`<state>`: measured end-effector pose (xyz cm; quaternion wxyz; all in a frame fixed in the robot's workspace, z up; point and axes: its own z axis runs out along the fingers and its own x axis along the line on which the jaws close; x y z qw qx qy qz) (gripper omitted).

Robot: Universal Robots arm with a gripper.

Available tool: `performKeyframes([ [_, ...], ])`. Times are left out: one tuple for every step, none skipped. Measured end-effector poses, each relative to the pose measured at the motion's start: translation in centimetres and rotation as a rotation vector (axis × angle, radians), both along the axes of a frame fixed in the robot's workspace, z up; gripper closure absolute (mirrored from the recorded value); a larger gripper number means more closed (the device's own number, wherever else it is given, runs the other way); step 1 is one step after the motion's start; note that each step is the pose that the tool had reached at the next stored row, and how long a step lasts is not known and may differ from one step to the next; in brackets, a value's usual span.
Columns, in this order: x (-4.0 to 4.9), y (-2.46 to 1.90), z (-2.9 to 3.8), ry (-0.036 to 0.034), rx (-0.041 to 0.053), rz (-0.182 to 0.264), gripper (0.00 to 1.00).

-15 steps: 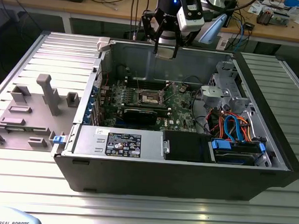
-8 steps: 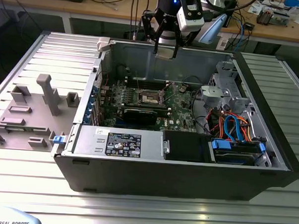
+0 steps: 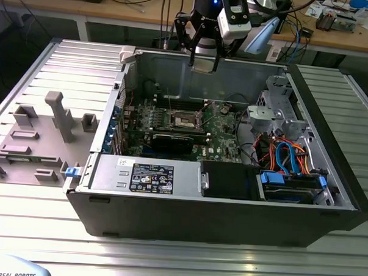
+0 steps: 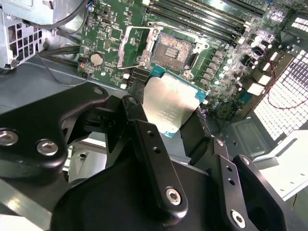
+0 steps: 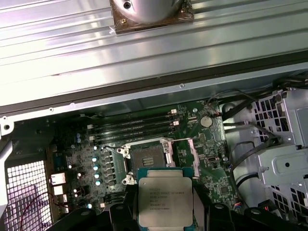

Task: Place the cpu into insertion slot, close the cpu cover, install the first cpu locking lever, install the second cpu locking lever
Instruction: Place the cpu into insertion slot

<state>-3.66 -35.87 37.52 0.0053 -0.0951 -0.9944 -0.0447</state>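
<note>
My gripper (image 3: 205,61) hangs above the back wall of the open computer case, shut on the cpu (image 3: 205,65), a flat silver square chip. In both wrist views the cpu (image 4: 169,103) (image 5: 165,202) sits level between the black fingers (image 4: 144,139), well above the green board. The insertion slot (image 3: 186,120) (image 4: 174,50) (image 5: 146,156) lies bare on the board, dark centre showing. Its cpu cover (image 4: 132,45) (image 5: 184,153) is swung open to one side of the socket. The slot is below the cpu and offset from it.
The case's metal walls (image 3: 175,67) ring the board. Memory slots (image 5: 134,127) run beside the socket. A black card (image 3: 171,140), a power supply (image 3: 146,174) and a drive cage with blue and orange cables (image 3: 287,155) fill the case. A grey fixture with posts (image 3: 56,117) stands at the exterior view's left.
</note>
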Motion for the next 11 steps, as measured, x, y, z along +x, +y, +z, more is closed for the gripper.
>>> performKeyframes([
  [0.0, 0.0, -0.01, 0.0, -0.0008, -0.012, 0.46],
  [0.0, 0.0, -0.03, 0.0, -0.0012, -0.03, 0.46],
  [0.0, 0.0, -0.04, 0.0001, -0.0015, -0.046, 0.46],
  [0.0, 0.0, -0.06, 0.0001, -0.0016, -0.059, 0.46],
  [0.0, 0.0, -0.07, 0.0002, -0.0016, -0.074, 0.46],
  [0.0, 0.0, -0.08, 0.0002, -0.0016, -0.085, 0.46],
  [0.0, 0.0, -0.09, 0.0001, -0.0016, -0.1, 0.46],
  [0.0, 0.0, -0.11, 0.0001, -0.0015, -0.116, 0.46],
  [0.0, 0.0, -0.14, 0.0, -0.0014, -0.129, 0.46],
  [0.0, 0.0, -0.15, 0.0001, -0.0016, -0.138, 0.46],
  [0.0, 0.0, -0.17, 0.0001, -0.002, -0.153, 0.46],
])
